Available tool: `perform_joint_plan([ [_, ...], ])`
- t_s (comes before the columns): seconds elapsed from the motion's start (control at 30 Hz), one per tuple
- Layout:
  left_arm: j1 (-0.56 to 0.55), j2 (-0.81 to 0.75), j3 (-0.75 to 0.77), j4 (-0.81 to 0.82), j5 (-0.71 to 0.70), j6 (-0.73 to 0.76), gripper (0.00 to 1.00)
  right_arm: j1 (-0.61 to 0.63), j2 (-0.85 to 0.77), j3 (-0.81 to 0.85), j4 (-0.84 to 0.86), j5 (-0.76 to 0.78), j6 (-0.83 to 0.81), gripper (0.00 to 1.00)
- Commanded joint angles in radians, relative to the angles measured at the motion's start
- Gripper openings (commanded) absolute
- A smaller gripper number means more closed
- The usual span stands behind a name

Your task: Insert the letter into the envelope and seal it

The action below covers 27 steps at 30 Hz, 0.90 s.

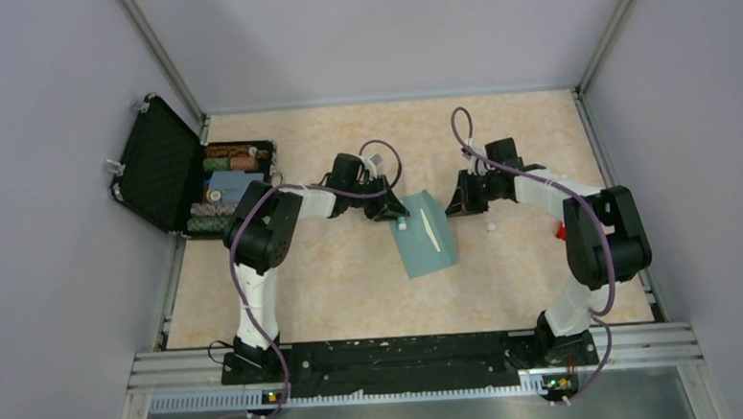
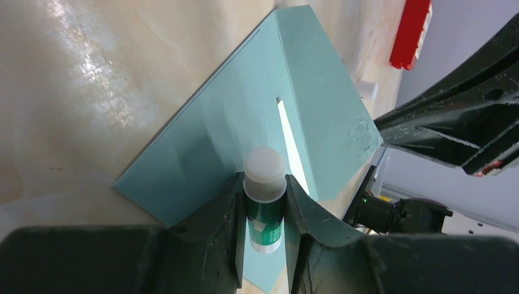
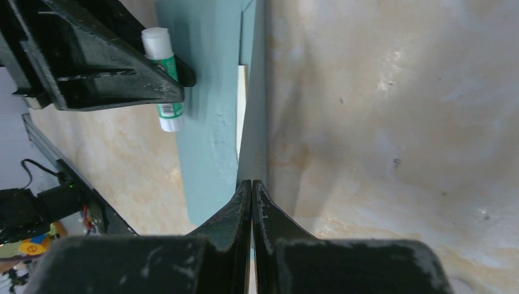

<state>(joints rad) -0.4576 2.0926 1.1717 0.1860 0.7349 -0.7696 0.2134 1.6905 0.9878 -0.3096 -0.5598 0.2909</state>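
In the middle of the table, between the two arms, lies the envelope, flat, teal and turned a little askew. The right fingers are shut tight on the edge of its flap and hold the flap up off the table. Under the flap a thin pale strip shows. It looks like the letter, already inside. The left fingers are partly closed around a green glue stick with a white top, over the left side of the envelope near its far end. The envelope is only paper, so it should be very light and bendy. It would likely slide on the smooth table if pushed from the side. The best place to hold it is the thin flap edge, as the right fingers do. The glue should be rubbed on softly, because a hard push could crease the paper or drag it away.
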Motion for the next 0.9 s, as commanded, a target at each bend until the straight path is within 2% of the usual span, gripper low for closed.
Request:
perform_joint_plan([
  [0.0,-0.007,0.010,0.020,-0.037,-0.093,0.001,0.00,-0.003,0.019,-0.017,0.084,-0.121,0.045,0.00],
  [0.87,-0.040,-0.027,-0.063,-0.056,-0.156,-0.022,0.00,0.113,0.225,0.074,0.156,-0.191,0.179,0.00],
])
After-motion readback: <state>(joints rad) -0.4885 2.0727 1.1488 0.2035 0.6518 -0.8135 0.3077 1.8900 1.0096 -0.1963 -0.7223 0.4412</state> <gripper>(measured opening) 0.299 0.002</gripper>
